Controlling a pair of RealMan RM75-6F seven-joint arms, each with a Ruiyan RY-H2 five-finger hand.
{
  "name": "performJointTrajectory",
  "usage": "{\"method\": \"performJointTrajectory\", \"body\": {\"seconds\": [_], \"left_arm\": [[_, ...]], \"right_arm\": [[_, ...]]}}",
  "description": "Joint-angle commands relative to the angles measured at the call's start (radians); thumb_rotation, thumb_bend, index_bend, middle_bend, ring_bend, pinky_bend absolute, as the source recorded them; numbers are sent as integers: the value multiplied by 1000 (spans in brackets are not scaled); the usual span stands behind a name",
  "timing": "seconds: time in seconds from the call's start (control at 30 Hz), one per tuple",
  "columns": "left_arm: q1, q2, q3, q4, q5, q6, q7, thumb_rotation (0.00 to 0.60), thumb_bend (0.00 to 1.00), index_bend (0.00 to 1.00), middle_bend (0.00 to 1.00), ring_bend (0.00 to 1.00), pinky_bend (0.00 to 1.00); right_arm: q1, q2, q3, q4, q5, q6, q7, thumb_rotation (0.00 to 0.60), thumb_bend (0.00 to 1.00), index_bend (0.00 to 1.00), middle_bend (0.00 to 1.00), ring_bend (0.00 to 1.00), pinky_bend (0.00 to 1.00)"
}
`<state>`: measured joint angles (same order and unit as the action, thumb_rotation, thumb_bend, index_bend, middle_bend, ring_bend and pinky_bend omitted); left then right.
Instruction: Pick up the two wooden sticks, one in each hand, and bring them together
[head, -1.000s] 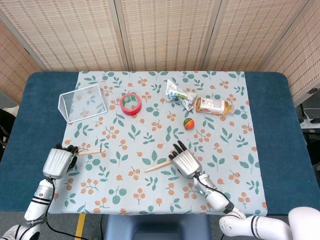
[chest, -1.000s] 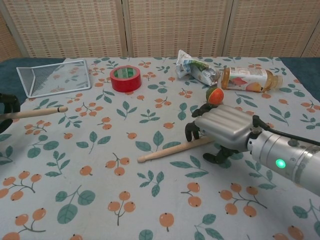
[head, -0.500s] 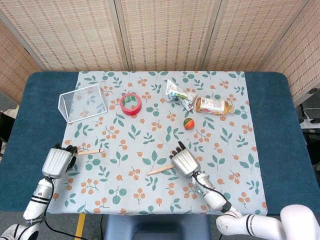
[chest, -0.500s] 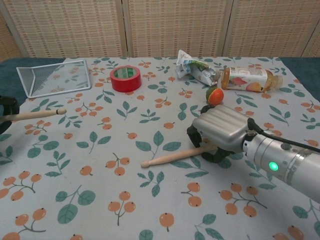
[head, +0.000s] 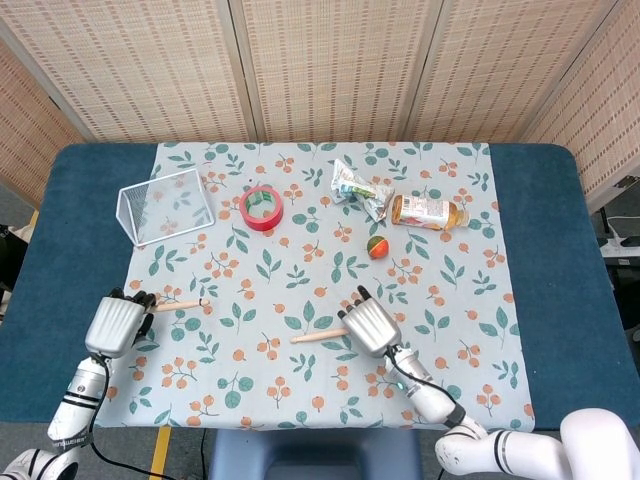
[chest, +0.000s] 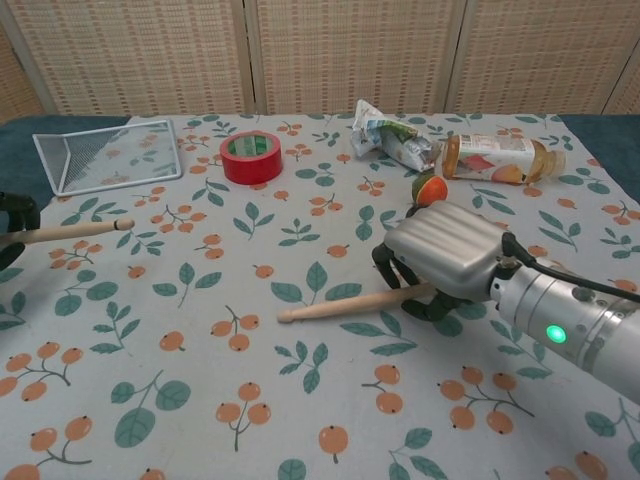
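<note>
**Both sticks gripped, right one coming off the cloth**

Since a second ago, the right hand (chest: 445, 255) is closing tighter over its stick (chest: 345, 303); the free end is still pointing left. The left hand (head: 115, 322) is staying put, fingers wrapped around the second stick (head: 182, 303), which is pointing right, well in front of the tape and below the wire basket (head: 165, 205).

Judging by look, both sticks are light, stiff, smooth wooden rods. A grip at one end, as both hands are using, is leaving a long free length for touching the tips, though a thin round shaft may be rolling in the fingers if squeezed loosely.

Behind the right hand, to the tape's right, a small ball (head: 377, 247), a bottle (head: 428, 212) and a crumpled wrapper (head: 358, 188) are lying. The bottle's label is showing print too small to read.
</note>
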<state>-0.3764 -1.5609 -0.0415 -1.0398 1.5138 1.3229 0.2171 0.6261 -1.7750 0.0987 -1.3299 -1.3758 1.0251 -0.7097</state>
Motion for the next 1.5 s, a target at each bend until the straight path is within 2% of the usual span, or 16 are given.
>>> {"method": "performJointTrajectory", "body": {"seconds": [0.03,0.13,0.23,0.47,0.57,0.67,0.8,1.03,1.27,1.5], "left_arm": [[1,0,-2,0,-2,1,-2,600,549,834,919,730,459],[2,5,-10,-6,-13,-1,-22,600,549,836,921,730,459],[0,16,-30,-19,-42,-19,-63,600,551,838,926,730,460],[-4,47,-77,-89,-105,-49,-125,600,550,843,932,730,459],[0,72,-97,-175,-141,-67,-161,600,551,845,934,731,459],[-2,109,-105,-322,-157,-86,-179,600,556,847,935,730,459],[-23,142,-109,-478,-155,-100,-94,600,556,847,934,730,460],[-60,137,-123,-639,-199,-109,110,600,557,847,935,730,459],[-84,121,-132,-698,-239,-112,199,600,556,847,935,730,459],[-92,112,-112,-725,-229,-102,241,600,555,847,935,730,459]], "right_arm": [[-1,1,-4,0,-2,4,4,600,302,931,831,585,245],[-11,2,-9,2,-15,31,32,600,302,990,889,629,271],[-33,3,-13,0,-50,89,119,600,302,1000,928,661,290],[-63,-28,28,-40,-59,172,311,600,302,1000,932,663,290],[-60,-55,42,-48,-72,187,390,600,302,1000,932,663,290],[-44,-101,71,-40,-85,206,446,600,302,1000,933,663,290],[-16,-167,105,-16,-99,225,477,600,302,1000,933,663,290],[33,-229,160,16,-68,197,454,600,302,1000,933,663,290],[61,-252,178,21,-34,161,430,600,302,1000,933,663,290],[73,-257,195,39,-11,155,427,600,302,1000,933,663,290]]}}
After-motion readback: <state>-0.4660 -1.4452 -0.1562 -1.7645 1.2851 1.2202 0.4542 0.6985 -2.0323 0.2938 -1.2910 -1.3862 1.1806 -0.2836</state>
